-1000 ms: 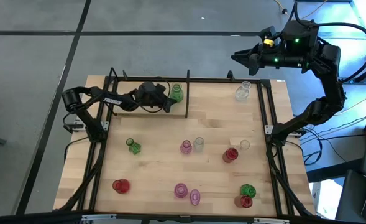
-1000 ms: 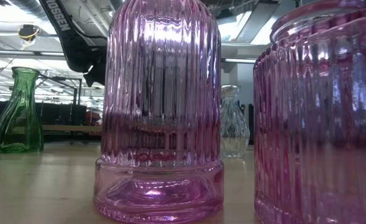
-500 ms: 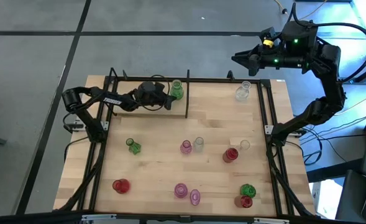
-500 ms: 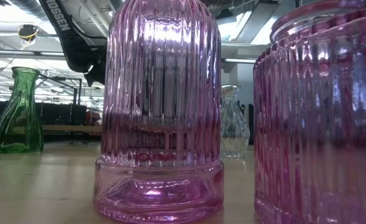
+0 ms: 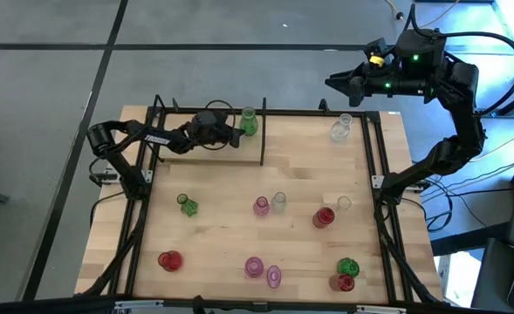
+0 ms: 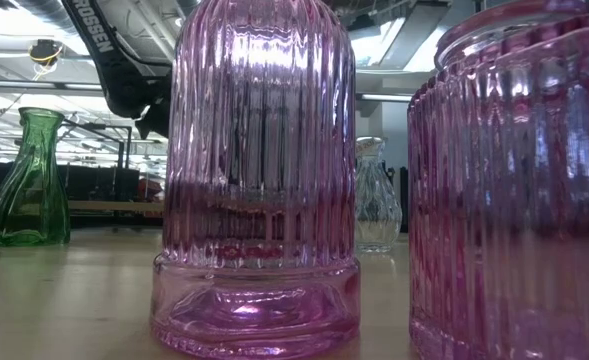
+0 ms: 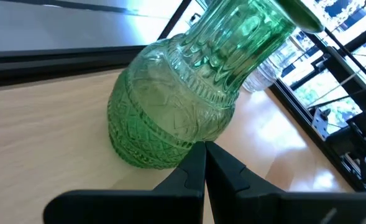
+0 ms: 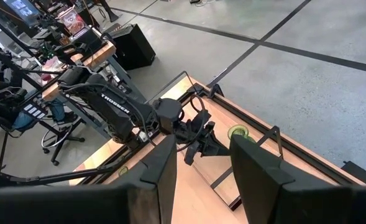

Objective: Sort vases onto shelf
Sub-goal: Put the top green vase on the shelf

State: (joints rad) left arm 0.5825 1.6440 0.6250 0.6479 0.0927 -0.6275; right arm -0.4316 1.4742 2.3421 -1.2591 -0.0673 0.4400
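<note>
The left hand [image 7: 204,163] is clenched empty, fingertips against the green vase [image 5: 249,123] on the shelf [image 5: 206,150] at the counter's [image 5: 222,231] 11 o'clock. The right hand [image 8: 201,163] is held released above the 1 o'clock corner.

Green vase [image 5: 249,123] upright on shelf [image 5: 174,139] (others on tabletop).

- the shelf [image 5: 206,150] at the table's far left corner is taken up by the left gripper [image 5: 237,133], its fingers pressed together, with a green vase [image 5: 249,123] just beyond its tips.
- the shelf's sides are fenced by thin black rods [image 5: 263,138].
- a broad bare strip of table [image 5: 309,161] is left between the shelf and the scattered vases in the middle.
- the near edge is crowded by pink vases [image 5: 263,271].
- the right gripper [image 5: 335,80], jaws apart, is held beyond the table's far edge.
</note>
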